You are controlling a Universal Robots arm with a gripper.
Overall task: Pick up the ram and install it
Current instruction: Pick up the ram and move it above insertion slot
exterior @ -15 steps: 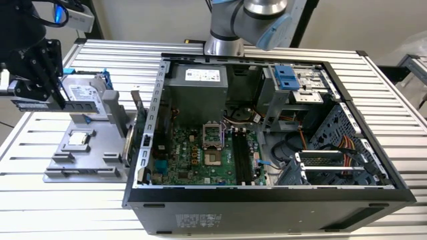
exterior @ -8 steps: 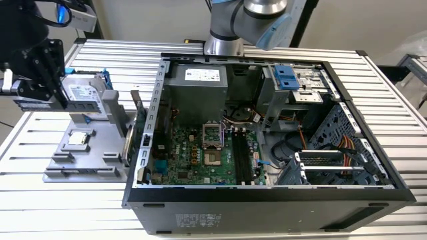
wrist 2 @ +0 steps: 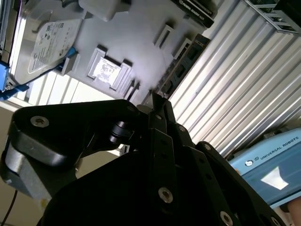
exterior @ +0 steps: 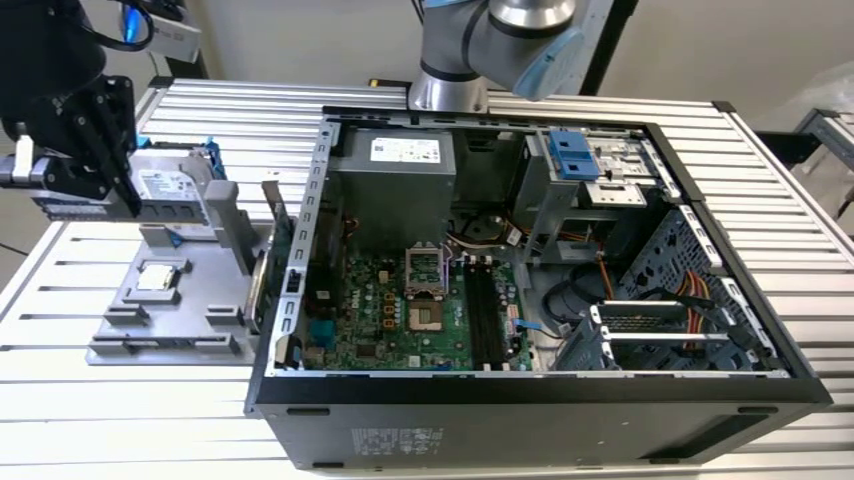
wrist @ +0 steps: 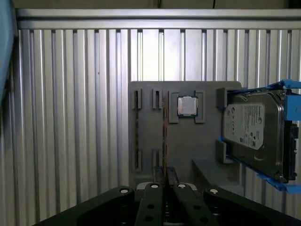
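Note:
In the exterior view my gripper (exterior: 83, 192) hangs at the left, over the far end of the grey holder tray (exterior: 200, 335). Its fingers are shut on the ram (exterior: 83, 207), a long thin dark strip held level under them. In the first wrist view the ram (wrist: 164, 136) shows edge-on as a thin line running out from the closed gripper (wrist: 164, 181) above the tray (wrist: 150, 141). The second wrist view shows the gripper (wrist 2: 157, 106) from behind. The black motherboard slots (exterior: 483, 315) lie inside the open computer case (exterior: 534, 400), well to the right of the gripper.
On the tray sit a silver hard drive in a blue frame (exterior: 174, 190) (wrist: 254, 132) and a small square processor chip (exterior: 158, 278) (wrist: 187, 106). The case's left wall (exterior: 300, 250) stands between the tray and the motherboard (exterior: 387, 310). The arm's base (exterior: 447, 90) is behind the case.

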